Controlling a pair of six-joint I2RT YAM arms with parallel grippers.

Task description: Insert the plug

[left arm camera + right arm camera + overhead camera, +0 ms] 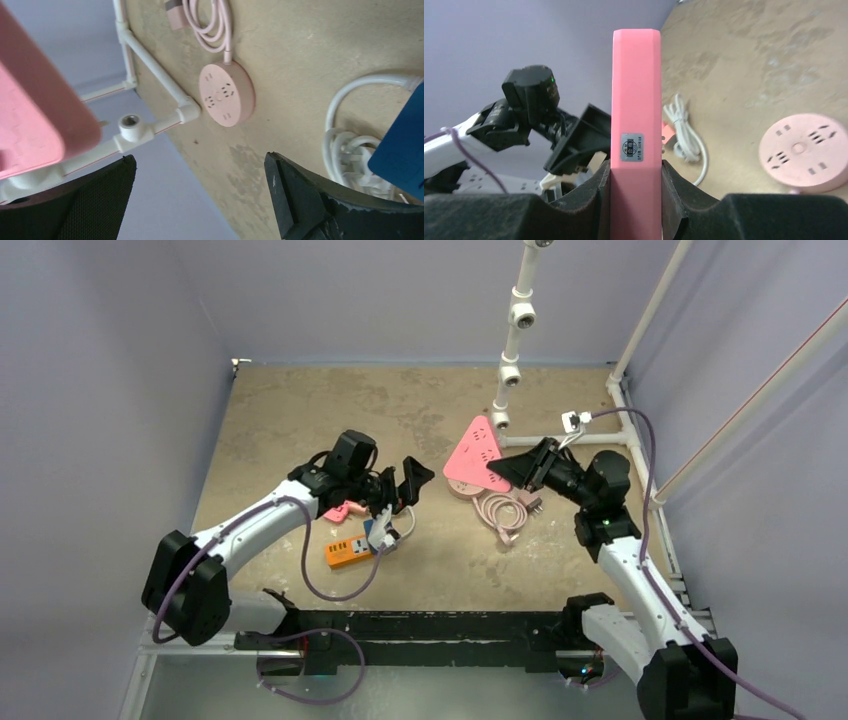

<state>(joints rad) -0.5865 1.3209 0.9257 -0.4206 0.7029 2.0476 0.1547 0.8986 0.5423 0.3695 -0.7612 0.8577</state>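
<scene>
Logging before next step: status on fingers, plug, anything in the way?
Left fingers open, empty. Right fingers clamped on pink triangular strip. Pink cord's plug loose on table, not inserted. White cable bundled beside orange strip, near left fingers.

Robot lab cell: plain walls (pixel 100 390), pipe frame (pixel 650 312).

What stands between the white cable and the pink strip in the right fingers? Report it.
The left gripper does. The white cable lies by the orange strip below the open left gripper; the pink strip is clamped in the right gripper, the round pink socket close by. Between them: bare table and the left gripper's fingers.
</scene>
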